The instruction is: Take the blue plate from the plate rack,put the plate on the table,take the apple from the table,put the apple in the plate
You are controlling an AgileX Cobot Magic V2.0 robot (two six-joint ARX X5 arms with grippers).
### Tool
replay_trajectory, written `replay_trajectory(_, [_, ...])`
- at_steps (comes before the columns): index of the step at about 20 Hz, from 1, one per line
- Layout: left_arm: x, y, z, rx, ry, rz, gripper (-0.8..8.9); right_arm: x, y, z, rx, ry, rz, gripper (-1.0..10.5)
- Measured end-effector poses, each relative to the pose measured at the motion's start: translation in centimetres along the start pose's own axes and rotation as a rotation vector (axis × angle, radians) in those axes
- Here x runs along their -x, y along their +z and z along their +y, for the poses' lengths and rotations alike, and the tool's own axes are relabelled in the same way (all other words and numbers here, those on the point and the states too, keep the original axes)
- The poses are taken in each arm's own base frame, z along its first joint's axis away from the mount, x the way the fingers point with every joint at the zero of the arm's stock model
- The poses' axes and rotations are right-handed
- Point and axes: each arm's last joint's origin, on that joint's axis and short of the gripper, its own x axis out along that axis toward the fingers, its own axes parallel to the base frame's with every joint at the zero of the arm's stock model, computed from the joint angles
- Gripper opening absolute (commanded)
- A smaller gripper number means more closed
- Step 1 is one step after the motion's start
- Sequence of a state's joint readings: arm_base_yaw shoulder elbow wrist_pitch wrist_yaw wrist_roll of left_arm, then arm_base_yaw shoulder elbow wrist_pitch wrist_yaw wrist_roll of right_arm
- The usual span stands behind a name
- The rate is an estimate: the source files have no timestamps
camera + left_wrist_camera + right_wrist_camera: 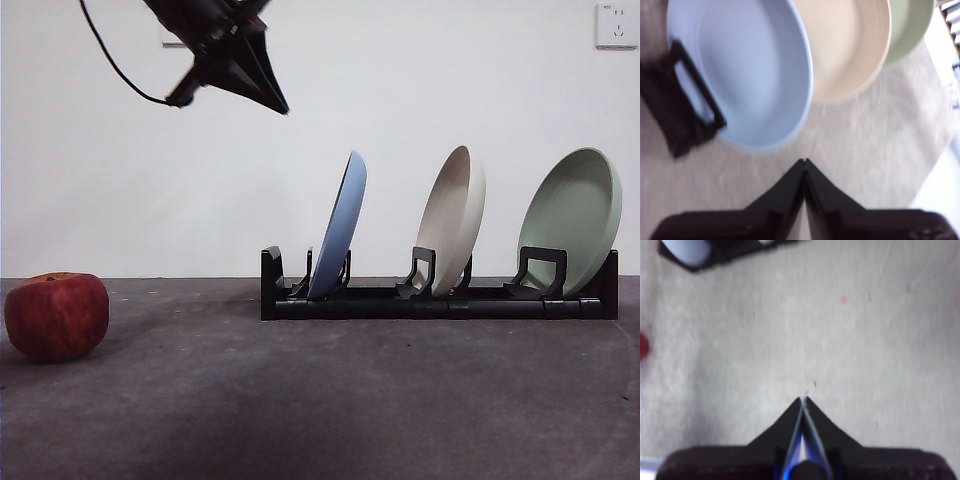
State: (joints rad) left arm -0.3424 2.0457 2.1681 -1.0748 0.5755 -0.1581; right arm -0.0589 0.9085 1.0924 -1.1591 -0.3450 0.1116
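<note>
The blue plate [340, 225] stands upright in the left slot of the black plate rack [440, 303] on the table [350, 400]. The red apple [57, 316] lies at the far left of the table. My left gripper [283, 109] is shut and empty, high in the air to the left of and above the blue plate. Its wrist view [805, 161] looks into the blue plate's hollow side [750, 75], with a rack prong [680, 115] beside it. My right gripper [804, 399] is shut and empty over bare table, away from the rack [735, 252] and the apple [642, 346].
A beige plate [455, 215] stands in the rack's middle slot and a pale green plate [572, 215] in its right slot; both show in the left wrist view, beige [850, 45] and green [907, 25]. A white wall stands behind the table.
</note>
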Motion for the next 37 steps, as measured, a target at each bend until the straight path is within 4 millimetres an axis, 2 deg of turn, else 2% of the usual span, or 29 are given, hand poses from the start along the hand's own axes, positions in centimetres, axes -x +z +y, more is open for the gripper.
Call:
replay_trajectory(2, [-1.0, 0.6, 0.0, -0.009, -0.011, -0.032, 2.56, -0.1, 0.4, 0.0, 0.01, 0.003, -0.028, 0.0])
replay_trajectory(3, [-1.5, 0.7, 0.0, -0.011, -0.016, -0.039, 2.9, -0.3, 0.7, 0.0, 0.01, 0.003, -0.029, 0.0])
replay_trajectory(12, [-4.4, 1.6, -1.9, -0.052, -0.003, -0.136, 2.92, -3.2, 2.2, -0.9, -0.031, -0.01, 0.085, 0.0])
replay_trajectory(23, [-10.7, 0.9, 0.0, -0.009, 0.05, -0.062, 2.89, -3.2, 1.9, -0.9, -0.038, -0.012, 0.106, 0.0])
replay_trajectory(25, [-11.0, 0.8, -0.4, -0.014, 0.061, -0.06, 2.36, -3.2, 1.9, -0.9, -0.038, -0.012, 0.106, 0.0])
replay_trajectory(26, [-11.1, 0.7, -0.6, -0.019, 0.057, -0.059, 1.61, -3.2, 1.9, -0.9, -0.038, -0.012, 0.106, 0.0])
replay_trajectory(28, [-11.3, 0.6, -0.9, -0.027, 0.054, -0.055, 0.88, -3.2, 1.9, -0.9, -0.038, -0.012, 0.106, 0.0])
replay_trajectory(31, [-11.4, 0.6, -1.0, -0.031, 0.051, -0.058, 0.78, -3.2, 1.9, -0.9, -0.038, -0.012, 0.104, 0.0])
replay_trajectory(33, [-11.4, 0.6, -1.0, -0.033, 0.049, -0.057, -0.09, -3.2, 2.0, -0.9, -0.037, -0.012, 0.103, 0.0])
replay_trajectory(37, [-11.0, 0.9, -1.1, -0.039, 0.06, -0.075, -0.08, -3.2, 2.0, -0.9, -0.037, -0.011, 0.103, 0.0])
